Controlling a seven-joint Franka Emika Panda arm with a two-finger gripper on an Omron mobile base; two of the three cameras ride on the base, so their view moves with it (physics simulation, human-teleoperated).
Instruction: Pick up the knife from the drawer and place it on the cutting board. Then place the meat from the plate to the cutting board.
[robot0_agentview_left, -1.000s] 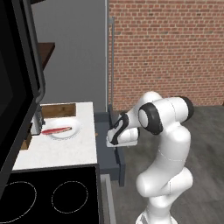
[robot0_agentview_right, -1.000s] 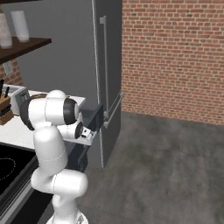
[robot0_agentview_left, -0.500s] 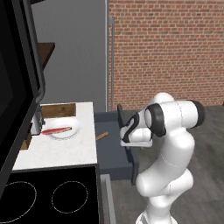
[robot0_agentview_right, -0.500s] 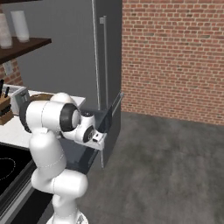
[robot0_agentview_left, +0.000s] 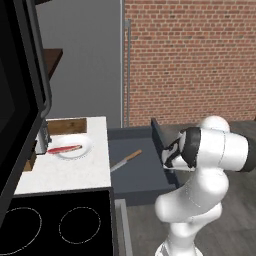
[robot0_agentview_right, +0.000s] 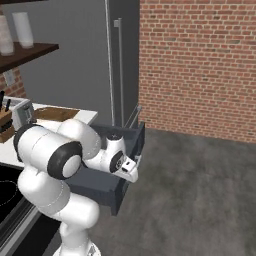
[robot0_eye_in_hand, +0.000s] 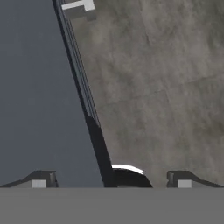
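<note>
The dark grey-blue drawer (robot0_agentview_left: 142, 175) stands pulled far out of the cabinet. Inside it lies the knife (robot0_agentview_left: 126, 160), silver blade toward the counter and wooden handle toward the drawer front. My gripper (robot0_agentview_left: 166, 159) is at the drawer's front panel (robot0_agentview_right: 134, 145), open. In the hand view its fingertips (robot0_eye_in_hand: 41, 179) straddle the front's edge, with the drawer (robot0_eye_in_hand: 39, 87) on the left and floor on the right. On the white counter the red meat (robot0_agentview_left: 64, 149) rests on the white plate (robot0_agentview_left: 80, 151). The dark cutting board (robot0_agentview_left: 67, 126) lies just behind the plate.
A black stovetop (robot0_agentview_left: 55, 225) sits at the near end of the counter. A toaster (robot0_agentview_right: 22, 111) and a wooden knife block (robot0_agentview_right: 5, 125) stand along the wall side. The tall grey fridge (robot0_agentview_right: 120, 65) rises behind the drawer. Grey floor (robot0_agentview_right: 200, 190) lies to the right.
The drawer has slid out from partly open to wide open as my hand drew back from the counter. The knife inside has come into view.
</note>
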